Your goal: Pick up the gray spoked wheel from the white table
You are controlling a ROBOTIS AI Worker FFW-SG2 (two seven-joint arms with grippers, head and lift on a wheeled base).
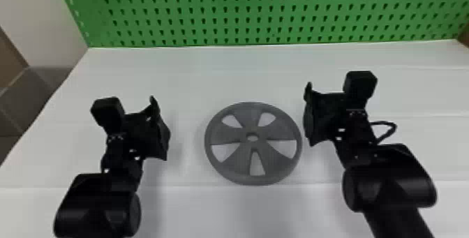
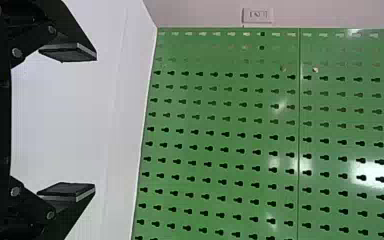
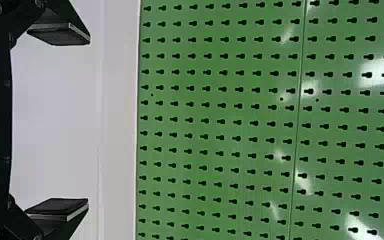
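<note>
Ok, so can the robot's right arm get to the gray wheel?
Probably yes. The right gripper is open and close to the right side of the gray wheel, with nothing seen between them. It may have to move down and over a bit first.

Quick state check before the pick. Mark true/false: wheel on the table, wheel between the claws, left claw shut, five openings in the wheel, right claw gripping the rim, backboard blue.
1. The gray spoked wheel lies flat on the white table. True.
2. The wheel lies between the left claw and the right claw. True.
3. The left claw is shut. False: its fingers stand wide apart.
4. Five openings ring the wheel's hub. True.
5. The right claw grips the wheel's rim. False: it is open, with nothing between its fingers.
6. The backboard is blue. False: it is a green pegboard.
</note>
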